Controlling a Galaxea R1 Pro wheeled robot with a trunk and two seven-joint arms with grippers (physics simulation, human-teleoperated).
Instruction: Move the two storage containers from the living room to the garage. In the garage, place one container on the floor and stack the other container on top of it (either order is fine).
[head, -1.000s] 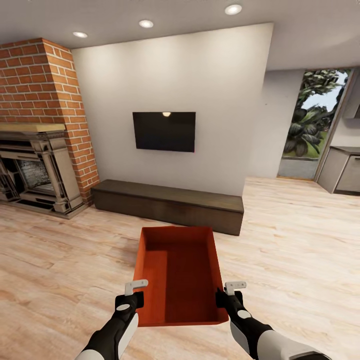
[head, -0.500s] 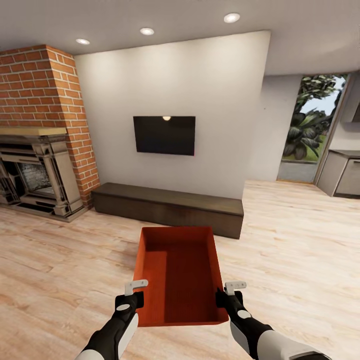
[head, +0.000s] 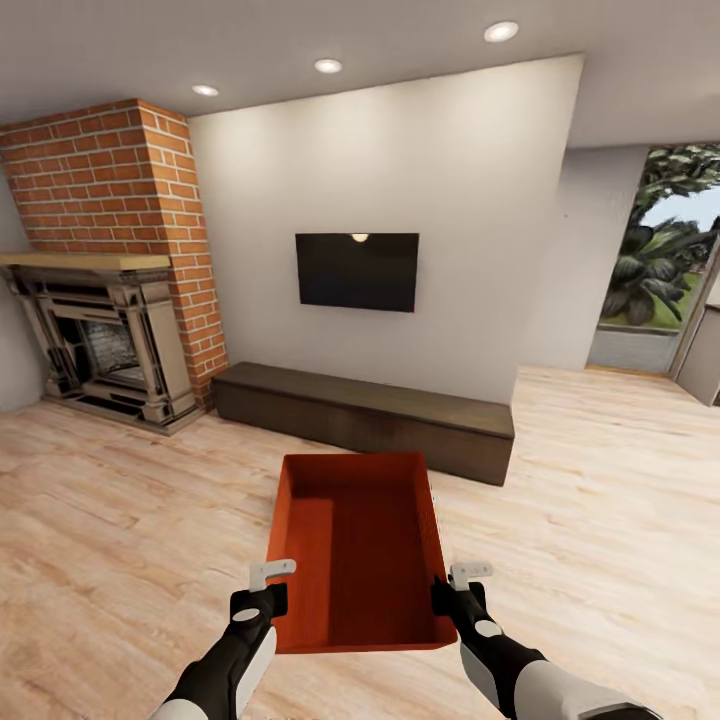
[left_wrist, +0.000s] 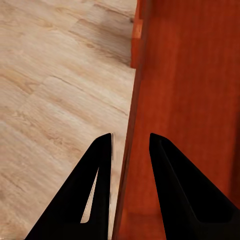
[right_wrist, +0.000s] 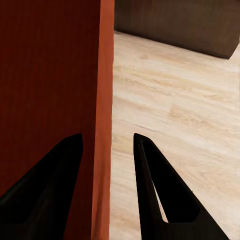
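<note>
Head view, container: one orange-red topless storage container (head: 355, 550) is held in front of the robot, above the wood plank floor (head: 120, 540), level, long side running away from the camera.
Left wrist view, left pincer: the left pincer (left_wrist: 130, 165) is closed narrowly across the container's left wall (left_wrist: 145, 100), one finger (left_wrist: 95, 190) outside and one inside.
Right wrist view, right pincer: the right pincer (right_wrist: 107, 170) is clamped likewise across the right wall (right_wrist: 102, 75), one finger (right_wrist: 160, 190) on the outer side, the other against the inner face.
Head view, grip placement: both walls are gripped near the container's near end, left pincer (head: 268, 590) and right pincer (head: 455, 592) opposite each other.
Room: living room; a dark low bench (head: 365, 420) is set against the white wall beyond the container, well apart from it.
Wall: a black TV (head: 357, 271) is mounted above the bench.
Left side: red brick fireplace (head: 110, 260).
Right side: glass patio door (head: 660, 260) with greenery behind.
</note>
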